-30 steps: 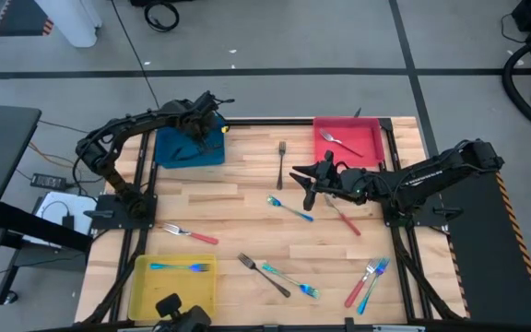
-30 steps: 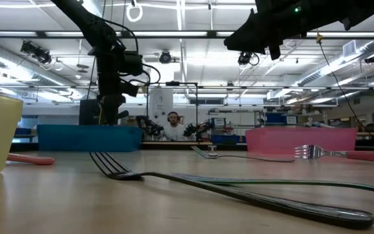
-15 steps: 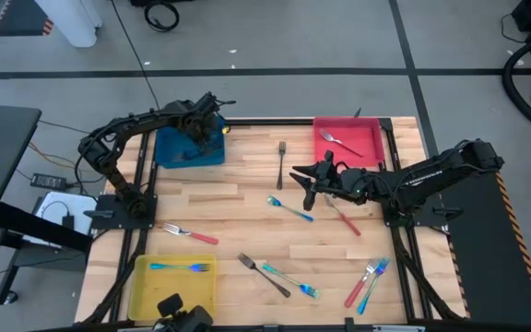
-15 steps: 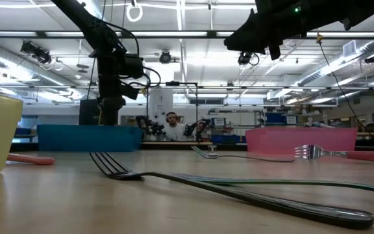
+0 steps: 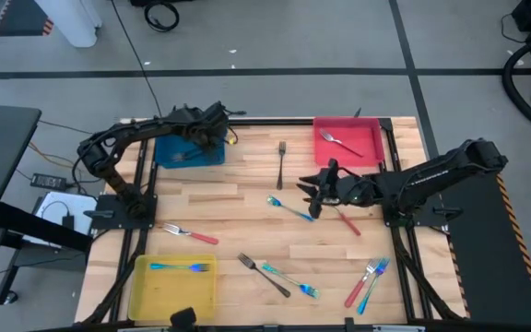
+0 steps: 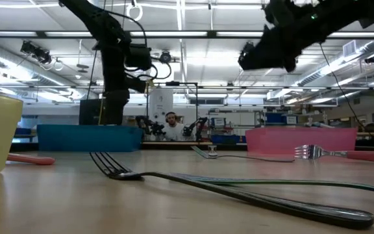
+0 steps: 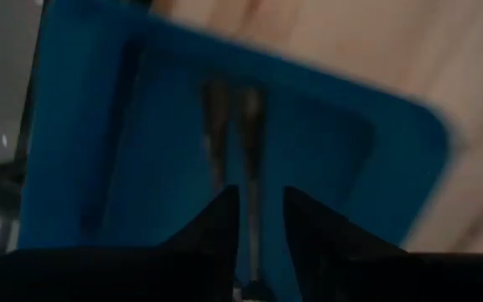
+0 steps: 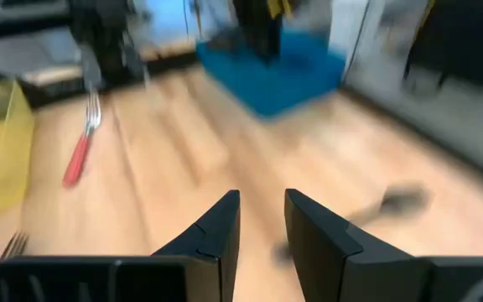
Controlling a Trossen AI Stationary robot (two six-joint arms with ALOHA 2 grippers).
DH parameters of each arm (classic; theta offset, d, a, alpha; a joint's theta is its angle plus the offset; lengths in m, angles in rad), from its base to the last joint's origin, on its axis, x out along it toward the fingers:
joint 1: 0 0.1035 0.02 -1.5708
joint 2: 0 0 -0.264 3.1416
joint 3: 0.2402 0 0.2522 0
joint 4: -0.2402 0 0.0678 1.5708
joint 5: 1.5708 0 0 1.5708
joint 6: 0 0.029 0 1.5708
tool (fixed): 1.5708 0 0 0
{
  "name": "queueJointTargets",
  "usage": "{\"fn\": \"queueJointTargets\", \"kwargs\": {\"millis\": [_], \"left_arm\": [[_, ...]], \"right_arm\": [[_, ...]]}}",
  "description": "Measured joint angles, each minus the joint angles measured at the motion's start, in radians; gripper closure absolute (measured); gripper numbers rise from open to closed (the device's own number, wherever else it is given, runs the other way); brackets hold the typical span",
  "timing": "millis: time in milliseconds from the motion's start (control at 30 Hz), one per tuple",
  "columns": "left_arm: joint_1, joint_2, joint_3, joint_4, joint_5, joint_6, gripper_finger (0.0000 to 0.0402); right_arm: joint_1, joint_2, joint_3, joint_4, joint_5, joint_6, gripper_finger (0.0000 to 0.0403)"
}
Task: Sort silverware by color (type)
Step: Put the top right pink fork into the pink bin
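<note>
The silverware (image 5: 290, 209) lies scattered over the tabletop (image 5: 238, 198), mostly from 4 to 7 o'clock, with pieces already in the trays. It looks light, stiff and slick, lying flat; mid-handle seems the safest hold. The left tool (image 7: 254, 220) is parted, empty, over the blue tray (image 5: 190, 150); the right tool (image 8: 262, 226), also parted and empty, hovers near centre.

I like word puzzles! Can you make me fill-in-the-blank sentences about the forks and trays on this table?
1. The blue-handled fork lies in the ____ tray.
2. The left gripper is above the ____ tray.
3. The fork in the red tray has a ____ handle.
4. The right gripper holds ____.

Missing words: yellow; blue; red; nothing
</note>
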Motion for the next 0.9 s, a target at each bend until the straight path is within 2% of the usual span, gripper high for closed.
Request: {"fn": "queueJointTargets", "kwargs": {"millis": [233,367,533,900], "left_arm": [[-0.160,-0.045,0.000,0.003,0.000,-0.027,0.0306],[-0.261,-0.064,0.000,0.004,0.001,-0.043,0.0306],[-0.382,-0.067,0.000,0.039,0.002,-0.079,0.0306],[-0.596,-0.067,0.000,0.137,0.001,-0.169,0.0306]], "right_arm": [[0.016,-0.013,0.000,-0.326,-0.221,0.349,0.0298],[0.016,-0.013,0.000,-0.502,-0.262,0.464,0.0298],[0.016,-0.013,0.000,-0.656,-0.294,0.539,0.0298],[0.016,-0.010,0.000,-0.791,-0.372,0.583,0.0298]]}}
